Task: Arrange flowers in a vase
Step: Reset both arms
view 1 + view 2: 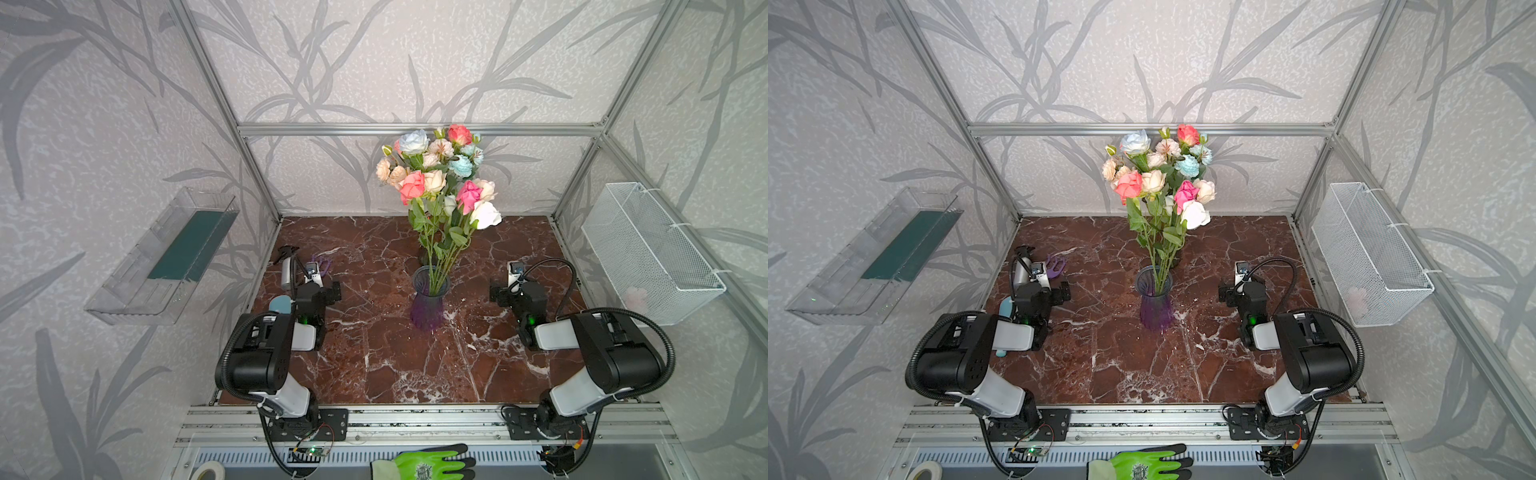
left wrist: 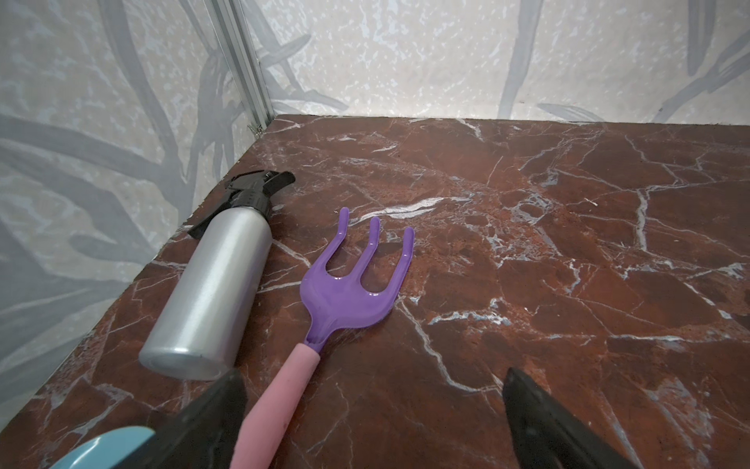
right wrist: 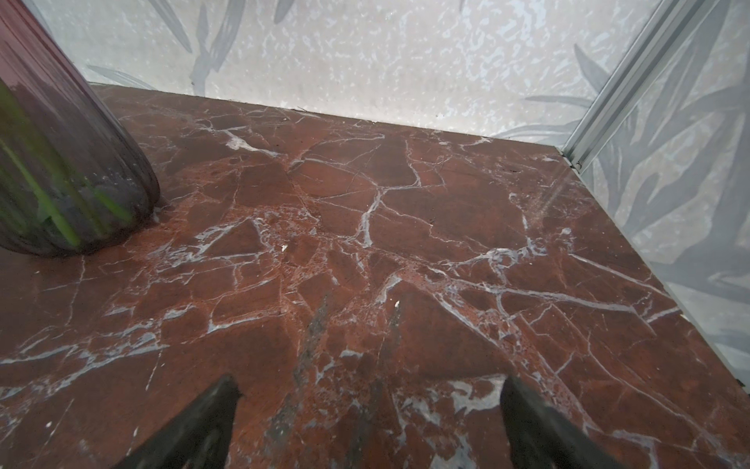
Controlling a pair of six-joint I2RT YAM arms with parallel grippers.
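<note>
The flowers (image 1: 436,174) (image 1: 1158,174), with coral-pink, peach, cream, white and pale blue heads on leafy green stems, stand bunched in a purple glass vase (image 1: 430,303) (image 1: 1154,305) at the middle of the marble table. Green stems show through the vase (image 3: 61,162) wall in the right wrist view. My left gripper (image 2: 375,375) hovers open, left of the vase, holding nothing. My right gripper (image 3: 369,381) is open over bare marble, right of the vase. Neither gripper touches the vase or the flowers.
A silver spray bottle (image 2: 207,292) and a purple rake (image 2: 349,284) with a pink handle lie in front of the left gripper. A blue object (image 1: 280,303) sits beside that arm. A wire basket (image 1: 648,253) hangs on the right wall and a clear tray (image 1: 166,257) on the left. A green glove (image 1: 428,461) lies at the front.
</note>
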